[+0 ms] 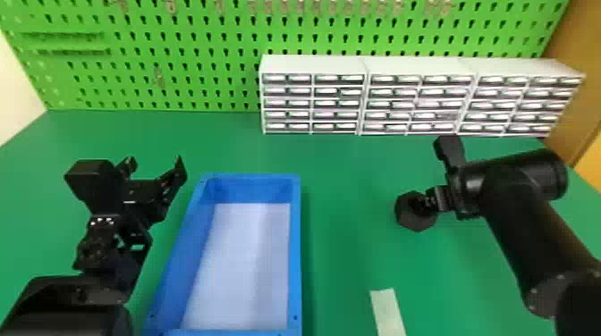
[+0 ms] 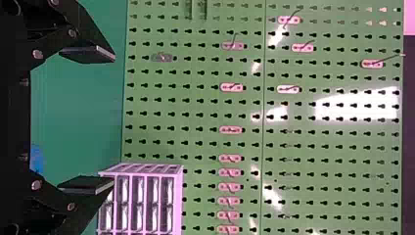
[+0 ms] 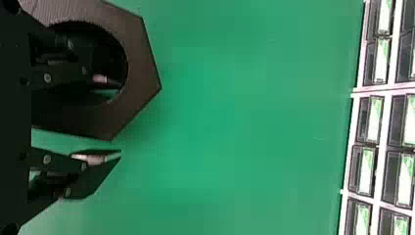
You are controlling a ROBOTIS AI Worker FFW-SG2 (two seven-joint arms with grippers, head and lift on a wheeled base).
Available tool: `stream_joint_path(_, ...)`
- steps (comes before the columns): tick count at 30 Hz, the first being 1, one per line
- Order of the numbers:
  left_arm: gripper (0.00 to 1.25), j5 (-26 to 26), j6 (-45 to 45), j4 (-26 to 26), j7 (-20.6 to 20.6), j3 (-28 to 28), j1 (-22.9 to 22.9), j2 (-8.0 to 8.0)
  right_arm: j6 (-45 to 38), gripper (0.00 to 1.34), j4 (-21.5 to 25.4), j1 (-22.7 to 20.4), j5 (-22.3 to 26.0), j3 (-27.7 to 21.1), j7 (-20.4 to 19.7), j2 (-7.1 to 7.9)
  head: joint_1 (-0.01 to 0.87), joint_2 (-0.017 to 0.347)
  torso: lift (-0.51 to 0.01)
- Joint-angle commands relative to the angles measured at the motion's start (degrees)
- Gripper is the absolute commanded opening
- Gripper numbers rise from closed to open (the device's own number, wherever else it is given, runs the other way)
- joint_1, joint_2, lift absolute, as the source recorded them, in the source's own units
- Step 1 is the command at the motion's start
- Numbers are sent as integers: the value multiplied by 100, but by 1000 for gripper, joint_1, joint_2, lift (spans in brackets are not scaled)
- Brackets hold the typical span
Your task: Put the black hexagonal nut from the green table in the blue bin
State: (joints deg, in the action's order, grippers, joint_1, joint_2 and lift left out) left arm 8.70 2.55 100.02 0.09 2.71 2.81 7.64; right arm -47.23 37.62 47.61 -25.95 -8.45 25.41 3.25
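The black hexagonal nut (image 1: 418, 223) is over the right part of the green table (image 1: 344, 214); whether it touches the surface I cannot tell. My right gripper (image 1: 433, 173) is open at the nut, one finger reaching into its hole. In the right wrist view, the nut (image 3: 139, 78) surrounds that finger's end, while the other finger of the right gripper (image 3: 120, 119) is outside, a narrow green gap from the nut's edge. The blue bin (image 1: 296, 250) stands left of the nut. My left gripper (image 1: 155, 166) is at the bin's far left corner, open; the left gripper (image 2: 114, 119) holds nothing.
White drawer cabinets (image 1: 313, 65) stand along the table's back right, before the green pegboard (image 1: 188, 58). A pale strip (image 1: 387, 312) lies on the table right of the bin, near the front.
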Motion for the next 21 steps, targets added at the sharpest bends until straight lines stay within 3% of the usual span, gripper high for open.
stream_joint_path(1,882,0,0,0,0,1,0,0,-14,382,0,-6,2,36,0,0,686,52,-97)
stream_joint_path(13,882,0,0,0,0,-8,9,0,-120,357,211,-68,55,54,0,0,686,52,-97)
stream_joint_path(21,882,0,0,0,0,1,18,0,-647,357,1239,-314,90,247,114,27,686,52,-97)
